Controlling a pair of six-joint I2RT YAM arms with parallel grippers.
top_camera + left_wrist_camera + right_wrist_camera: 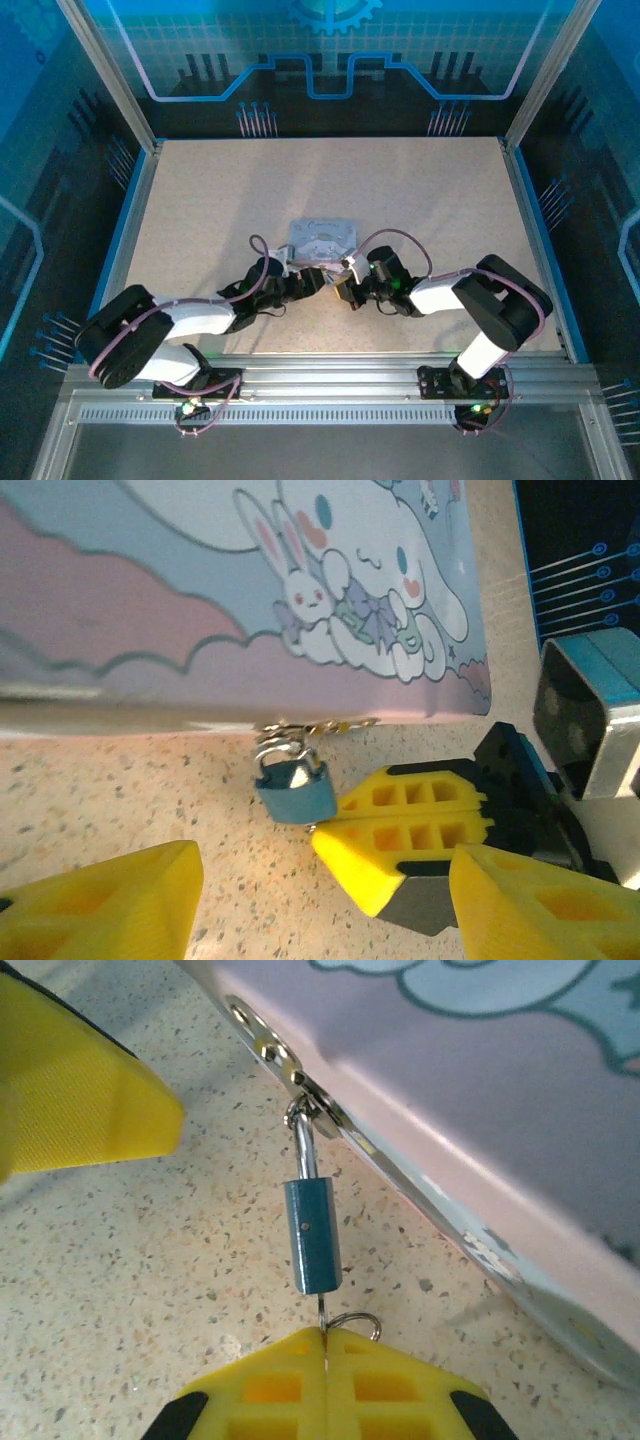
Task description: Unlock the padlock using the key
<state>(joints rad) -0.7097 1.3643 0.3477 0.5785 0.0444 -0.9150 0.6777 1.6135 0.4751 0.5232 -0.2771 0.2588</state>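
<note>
For turning, the key (321,1316) was clamped by the right gripper (325,1345) at the padlock (312,1235)'s six o'clock; the left gripper (325,880) was held open, empty.

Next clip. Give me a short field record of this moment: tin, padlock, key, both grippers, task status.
tin: pale cartoon-printed box lying on the table
padlock: blue, hooked through the tin's hasp, body hanging at the tin's edge; shackle looks seated
key: thin blade appears to enter the padlock's underside
right gripper: shut on the key
left gripper: open, holding nothing, close beside the padlock
task status: key looks inserted; padlock not yet open
</note>
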